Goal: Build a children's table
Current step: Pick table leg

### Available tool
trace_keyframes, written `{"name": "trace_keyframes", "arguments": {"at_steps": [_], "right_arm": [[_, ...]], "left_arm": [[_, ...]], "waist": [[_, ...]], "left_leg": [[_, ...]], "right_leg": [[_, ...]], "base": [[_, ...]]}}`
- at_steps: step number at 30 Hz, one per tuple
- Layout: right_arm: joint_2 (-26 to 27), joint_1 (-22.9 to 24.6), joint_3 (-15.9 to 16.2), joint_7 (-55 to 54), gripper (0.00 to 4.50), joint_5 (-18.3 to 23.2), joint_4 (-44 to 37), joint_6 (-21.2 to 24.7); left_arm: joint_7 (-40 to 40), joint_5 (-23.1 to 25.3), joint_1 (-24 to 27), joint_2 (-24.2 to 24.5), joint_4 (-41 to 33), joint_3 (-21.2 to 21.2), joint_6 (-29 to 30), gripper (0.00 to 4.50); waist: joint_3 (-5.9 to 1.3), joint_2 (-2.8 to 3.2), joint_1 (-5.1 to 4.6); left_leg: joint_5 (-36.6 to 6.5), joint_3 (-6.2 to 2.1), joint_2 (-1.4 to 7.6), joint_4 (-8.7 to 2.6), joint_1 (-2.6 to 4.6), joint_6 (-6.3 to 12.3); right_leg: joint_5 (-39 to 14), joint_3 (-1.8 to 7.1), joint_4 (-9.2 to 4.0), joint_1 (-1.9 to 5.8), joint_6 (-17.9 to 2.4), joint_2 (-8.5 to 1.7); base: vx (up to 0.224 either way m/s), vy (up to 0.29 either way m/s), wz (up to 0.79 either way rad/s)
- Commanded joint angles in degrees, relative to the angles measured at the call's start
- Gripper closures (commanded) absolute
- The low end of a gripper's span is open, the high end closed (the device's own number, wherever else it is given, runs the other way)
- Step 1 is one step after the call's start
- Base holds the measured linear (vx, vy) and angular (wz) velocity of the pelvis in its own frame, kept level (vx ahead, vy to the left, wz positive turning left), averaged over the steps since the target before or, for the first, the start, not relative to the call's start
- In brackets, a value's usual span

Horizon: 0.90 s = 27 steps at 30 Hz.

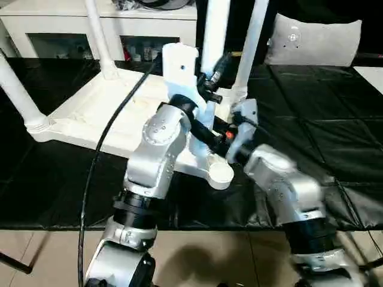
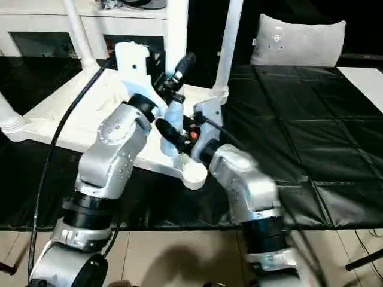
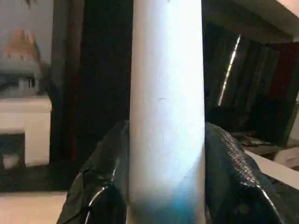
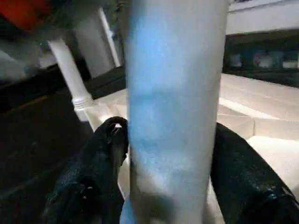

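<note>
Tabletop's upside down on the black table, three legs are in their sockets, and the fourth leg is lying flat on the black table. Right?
Not quite. The fourth leg is not lying flat: it stands upright in the grasp of the left gripper, as the left wrist view shows. The rest holds: the tabletop is upside down with three legs fitted.

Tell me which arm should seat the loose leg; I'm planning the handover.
Left, probably: the left end effector has both fingers pressed against the upright leg, high above the empty corner socket. The right end effector sits lower on that leg, its grip unclear.
</note>
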Motion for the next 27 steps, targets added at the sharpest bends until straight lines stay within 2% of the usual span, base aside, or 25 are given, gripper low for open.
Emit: {"name": "trace_keyframes", "arguments": {"at_steps": [1,2,3,4,5,6,7,9,10,11,13,16,21,27], "right_arm": [[-1.36,-0.24,-1.99,1.39,1.35,1.60,-2.49,0.91],[-2.11,-0.31,-3.42,1.67,1.35,3.60,-3.04,3.68],[-3.11,-0.39,-4.58,2.96,1.10,6.47,-3.58,6.96],[-4.38,-0.36,-5.68,5.03,1.02,9.48,-4.35,9.69],[-5.64,-0.34,-6.47,7.05,1.02,11.48,-4.94,10.98],[-6.23,-0.32,-6.94,8.16,1.02,12.42,-5.22,11.14],[-7.83,-0.27,-8.42,11.31,1.02,14.88,-5.93,10.94],[-7.83,-0.27,-8.42,11.31,1.02,14.88,-5.93,10.94],[-10.79,0.36,-9.99,16.55,1.02,19.44,-7.15,14.37],[-11.64,0.48,-10.01,17.53,1.02,19.72,-7.39,14.89],[-12.21,0.53,-9.85,18.00,1.02,19.52,-7.44,15.08],[-14.36,0.34,-9.22,19.82,1.02,19.48,-6.98,16.38],[-16.42,0.07,-8.28,22.75,1.02,20.65,-7.18,17.22],[-17.97,-0.51,-6.99,24.66,1.02,20.08,-7.08,17.97]], "left_arm": [[-3.30,-4.59,-2.32,0.96,1.01,2.93,3.76,2.73],[-4.82,-6.57,-2.82,1.52,1.24,4.02,5.30,2.73],[-5.96,-8.27,-3.22,1.96,1.46,4.95,6.56,2.73],[-7.34,-10.37,-3.70,2.49,1.70,6.07,8.05,2.73],[-8.72,-12.75,-4.11,2.95,1.83,7.22,9.52,2.73],[-9.65,-14.00,-4.28,3.29,1.86,7.74,10.36,2.73],[-12.61,-17.65,-4.74,4.41,1.94,9.15,12.92,2.73],[-12.61,-17.65,-4.74,4.41,1.94,9.15,12.92,2.73],[-18.54,-25.45,-5.18,5.83,1.63,11.54,19.62,2.73],[-20.90,-27.66,-5.19,6.49,1.21,11.79,21.75,2.73],[-22.74,-29.09,-5.16,7.01,0.78,11.76,23.17,2.73],[-28.11,-33.01,-5.25,8.34,-0.72,11.20,26.09,2.73],[-32.40,-33.76,-5.83,10.05,-1.22,9.53,27.26,2.73],[-33.86,-35.48,-6.64,10.35,-1.51,9.55,28.50,2.73]], "waist": [[-4.49,-0.21,0.04],[-4.55,-0.15,0.15],[-4.55,-0.15,0.15],[-4.62,-0.36,0.37],[-4.61,-0.34,0.35],[-4.70,-0.49,0.51],[-4.68,-0.56,0.51],[-4.65,-0.52,0.59],[-4.65,-0.62,0.63],[-4.48,-0.63,0.72],[-4.45,-0.61,0.66],[-4.46,-0.73,0.70],[-4.47,-0.71,0.67],[-4.64,-0.75,0.82]], "left_leg": [[-3.83,0.10,0.60,-3.49,-0.52,3.13],[-3.27,0.09,0.57,-3.49,-0.35,3.27],[-3.27,0.09,0.57,-3.49,-0.35,3.27],[-2.50,0.00,0.78,-3.43,-0.34,3.87],[-2.34,0.03,0.78,-3.40,-0.40,4.15],[-1.92,0.11,0.73,-3.28,-0.43,4.51],[-1.91,0.18,0.69,-3.24,-0.57,4.79],[-2.05,0.23,0.64,-3.22,-0.58,4.96],[-2.09,0.38,0.48,-3.16,-0.50,5.10],[-2.14,0.37,0.59,-3.20,-0.50,5.24],[-2.38,0.37,0.64,-3.23,-0.49,4.88],[-2.39,0.35,0.60,-3.30,-0.46,4.09],[-2.48,0.36,0.52,-3.29,-0.44,4.00],[-1.37,0.35,0.54,-3.16,-0.57,3.83]], "right_leg": [[-17.11,3.16,-3.83,4.29,-2.14,-2.91],[-16.56,3.21,-3.64,4.35,-2.57,-2.91],[-16.56,3.21,-3.64,4.35,-2.57,-2.91],[-14.71,3.26,-3.25,4.44,-3.89,-2.93],[-14.17,3.27,-3.20,4.46,-4.29,-2.89],[-13.11,3.30,-3.00,4.53,-5.11,-2.97],[-12.87,3.32,-2.97,4.54,-5.68,-3.02],[-13.32,3.27,-3.03,4.54,-5.93,-3.08],[-14.10,3.22,-3.04,4.69,-6.13,-3.04],[-14.84,3.25,-3.16,4.57,-6.40,-3.03],[-16.03,3.17,-3.33,4.39,-6.11,-2.97],[-17.82,3.14,-3.54,4.49,-5.37,-3.06],[-18.98,3.03,-3.75,4.52,-3.93,-2.94],[-17.08,3.07,-3.39,4.61,-4.45,-2.94]], "base": [[0.000,0.000,0.00],[0.000,0.000,0.00],[0.000,0.000,0.00],[0.000,0.000,0.00],[0.000,0.000,0.00],[0.000,0.000,0.00],[0.000,0.000,0.00],[0.000,0.000,0.00],[0.000,0.000,0.00],[0.000,0.000,0.00],[0.000,0.000,0.00],[0.000,0.000,0.00],[0.000,0.000,0.00],[0.000,0.000,0.00]]}}
